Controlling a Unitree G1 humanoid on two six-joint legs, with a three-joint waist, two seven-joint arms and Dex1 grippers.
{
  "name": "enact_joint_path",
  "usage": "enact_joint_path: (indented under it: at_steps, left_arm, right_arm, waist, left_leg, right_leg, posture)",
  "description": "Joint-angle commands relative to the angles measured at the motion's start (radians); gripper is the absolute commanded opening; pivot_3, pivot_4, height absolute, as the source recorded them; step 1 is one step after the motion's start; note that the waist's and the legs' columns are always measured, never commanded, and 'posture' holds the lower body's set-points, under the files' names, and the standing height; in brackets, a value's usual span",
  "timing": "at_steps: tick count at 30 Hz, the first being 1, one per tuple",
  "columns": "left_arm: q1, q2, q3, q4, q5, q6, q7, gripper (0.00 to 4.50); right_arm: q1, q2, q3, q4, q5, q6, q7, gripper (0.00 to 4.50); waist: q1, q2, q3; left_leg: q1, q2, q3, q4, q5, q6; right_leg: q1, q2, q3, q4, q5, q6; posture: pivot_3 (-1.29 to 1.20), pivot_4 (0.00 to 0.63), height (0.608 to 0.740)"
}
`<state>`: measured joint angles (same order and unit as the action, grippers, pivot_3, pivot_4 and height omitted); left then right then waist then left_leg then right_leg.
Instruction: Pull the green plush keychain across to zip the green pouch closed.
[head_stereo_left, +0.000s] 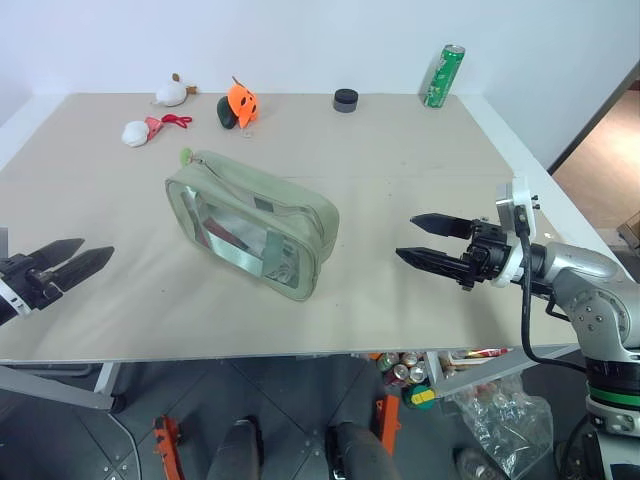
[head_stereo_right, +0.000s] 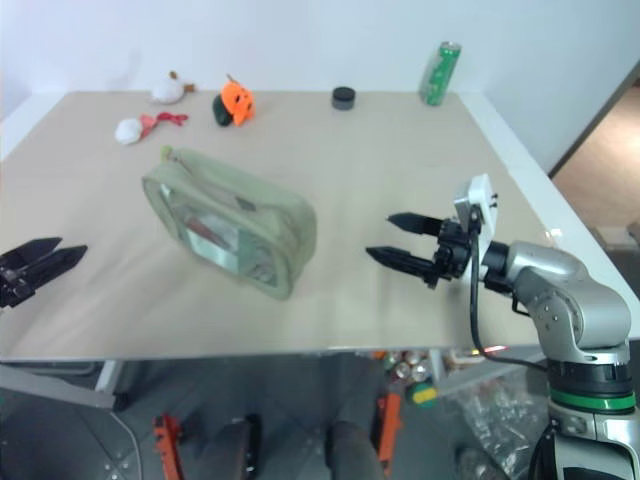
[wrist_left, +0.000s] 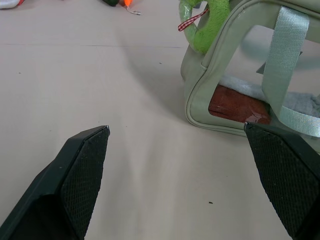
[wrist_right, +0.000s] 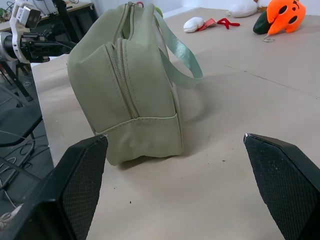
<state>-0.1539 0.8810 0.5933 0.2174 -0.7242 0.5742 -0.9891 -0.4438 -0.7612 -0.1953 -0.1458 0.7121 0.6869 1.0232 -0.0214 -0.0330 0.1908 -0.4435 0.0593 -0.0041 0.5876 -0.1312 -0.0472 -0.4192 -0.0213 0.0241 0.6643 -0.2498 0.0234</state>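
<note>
- Firstly, the left gripper (head_stereo_left: 72, 260) hangs over the near left edge of the table (head_stereo_left: 420, 180), level, pointing right toward the pouch; its two black fingers (wrist_left: 82, 170) stand wide apart with nothing between them.
- Two white plush toys (head_stereo_left: 135, 132) lie at the far left of the table, one with a red ribbon beside it — well apart from the pouch.
- An orange-and-dark-green plush toy (head_stereo_left: 238, 105) sits at the far edge, just right of the white ones.
- The green pouch (head_stereo_left: 252, 222) stands at the table's middle, left of centre, set on a slant, its clear window facing the near left and a pale strap across that window.
- The green plush keychain (head_stereo_left: 185, 155) rests at the pouch's far left top corner, touching it.
- A black round lid (head_stereo_left: 346, 99) lies at the far edge, right of centre.
- A green drink can (head_stereo_left: 442, 75) stands at the far right corner.
- The right gripper (head_stereo_left: 425, 240) hovers at the near right, level, pointing left at the pouch's end — fingers spread wide, empty, clear of the pouch.
</note>
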Motion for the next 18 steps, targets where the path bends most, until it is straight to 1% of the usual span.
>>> enact_joint_path:
  at_steps: [1,6,14,17,18]
  left_arm:
    - [0.007,0.027,0.014,-0.041,0.003,-0.001,-0.010,4.46]
    - [-0.011,0.035,0.006,-0.088,-0.008,0.001,-0.027,4.46]
    - [-0.100,0.083,-0.007,-0.258,-0.092,0.064,-0.081,4.46]
    - [-0.147,0.102,-0.015,-0.304,-0.137,0.098,-0.100,4.46]
    - [-0.164,0.104,-0.026,-0.321,-0.144,0.098,-0.107,4.46]
  right_arm:
    - [-0.005,-0.020,-0.013,-0.041,0.007,-0.007,0.006,4.50]
    - [-0.045,-0.021,0.013,-0.074,0.011,0.020,-0.013,4.50]
    - [-0.251,0.010,0.058,-0.152,0.098,0.128,-0.057,4.50]
    - [-0.332,0.046,0.099,-0.177,0.129,0.158,-0.066,4.50]
    - [-0.362,0.064,0.137,-0.190,0.115,0.154,-0.062,4.50]
  waist:
    - [0.000,0.000,0.000]
    - [0.000,0.000,0.000]
    - [-0.001,0.000,0.000]
    - [-0.001,0.000,0.000]
    - [-0.001,0.000,0.000]
  left_leg:
    - [0.000,0.000,0.000,0.000,0.000,0.000]
    - [0.000,0.000,0.000,0.000,0.000,0.000]
    - [0.000,0.001,0.000,0.002,0.000,0.000]
    - [0.000,0.002,0.000,0.002,0.000,0.000]
    - [0.000,0.002,0.001,0.002,0.000,0.000]
  right_leg:
    - [0.000,0.000,0.000,0.000,0.000,0.000]
    - [0.000,0.000,0.000,0.000,0.001,0.002]
    - [0.000,0.002,0.001,0.001,0.002,0.000]
    - [0.000,0.002,0.001,0.001,0.003,0.001]
    - [0.000,0.002,0.001,0.001,0.003,0.002]
  posture:
    - [0.00,0.150,0.740]
    - [0.00,0.150,0.740]
    - [0.00,0.150,0.740]
    - [0.00,0.150,0.740]
    - [0.00,0.150,0.740]
